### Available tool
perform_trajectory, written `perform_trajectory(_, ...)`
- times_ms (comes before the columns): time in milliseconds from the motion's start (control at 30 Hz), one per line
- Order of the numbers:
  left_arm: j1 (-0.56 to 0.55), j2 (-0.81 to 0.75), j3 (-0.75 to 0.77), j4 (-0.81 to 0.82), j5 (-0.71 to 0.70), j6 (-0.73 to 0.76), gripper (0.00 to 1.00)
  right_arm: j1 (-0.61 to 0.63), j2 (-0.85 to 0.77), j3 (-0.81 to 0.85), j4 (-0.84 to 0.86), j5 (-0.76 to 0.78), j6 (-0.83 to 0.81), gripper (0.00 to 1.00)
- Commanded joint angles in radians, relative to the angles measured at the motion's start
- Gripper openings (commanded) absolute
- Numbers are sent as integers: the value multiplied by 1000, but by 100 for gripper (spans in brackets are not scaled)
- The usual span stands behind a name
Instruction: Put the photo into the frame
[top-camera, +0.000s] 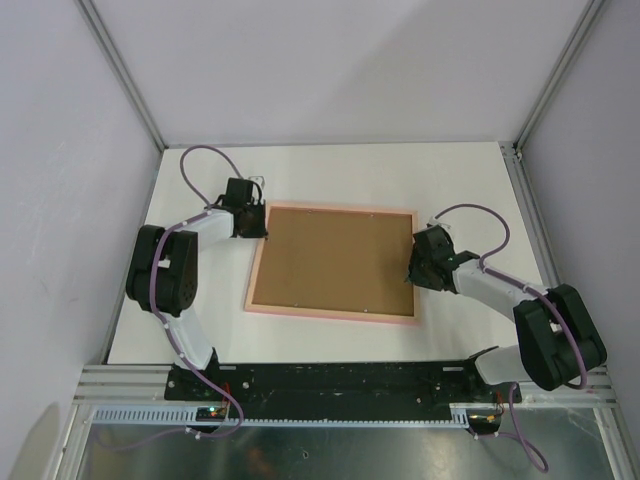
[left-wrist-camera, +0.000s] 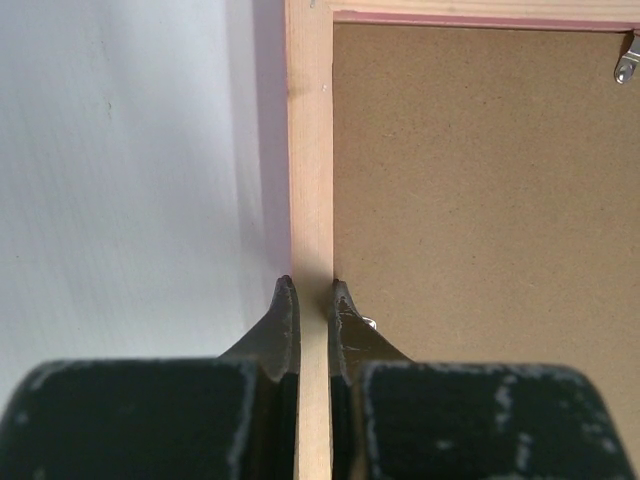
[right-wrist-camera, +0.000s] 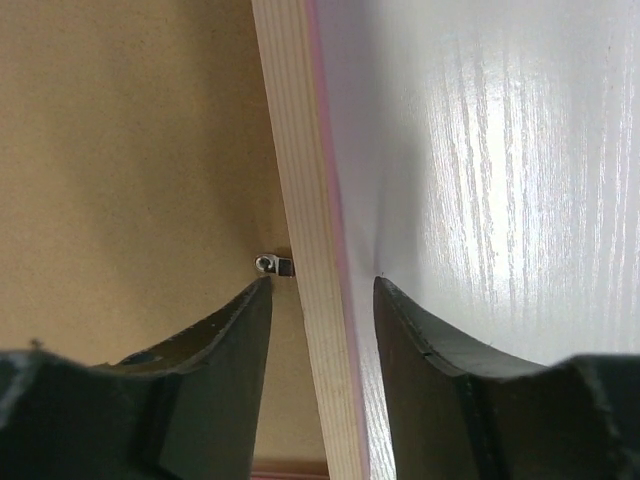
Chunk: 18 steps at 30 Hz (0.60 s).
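Frame lies back-up in the middle of the bench, with the brown backing board filling it. The photo is not in sight. The frame's side rails run near to far. Left jaws are pinched tight on the left rail. Right jaws stand half open astride the right rail, clear of it on both sides, just by a metal clip.

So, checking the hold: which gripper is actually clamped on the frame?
The left gripper: it pinches a rail of the frame; the right gripper only straddles the opposite rail, gaps showing.
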<state>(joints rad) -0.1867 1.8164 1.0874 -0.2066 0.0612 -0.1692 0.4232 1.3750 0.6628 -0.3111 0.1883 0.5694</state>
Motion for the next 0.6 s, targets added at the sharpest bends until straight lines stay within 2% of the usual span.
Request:
perform_trajectory(0,15,-10,2,-18,7,-27,0,-17,-33,-15,-3,-40,-7,53)
perform_trajectory(267,16,-5,18,-24,10,-39,0,-22,-42,-14,-5,-58,-8,56)
perform_trajectory(400,16,-2,27,-28,11,-43,0,-21,-43,-14,-10,-59,-7,47)
perform_trajectory(567,16,-8,43,-32,20,-44,11,-20,-41,-14,-11,-61,-8,42)
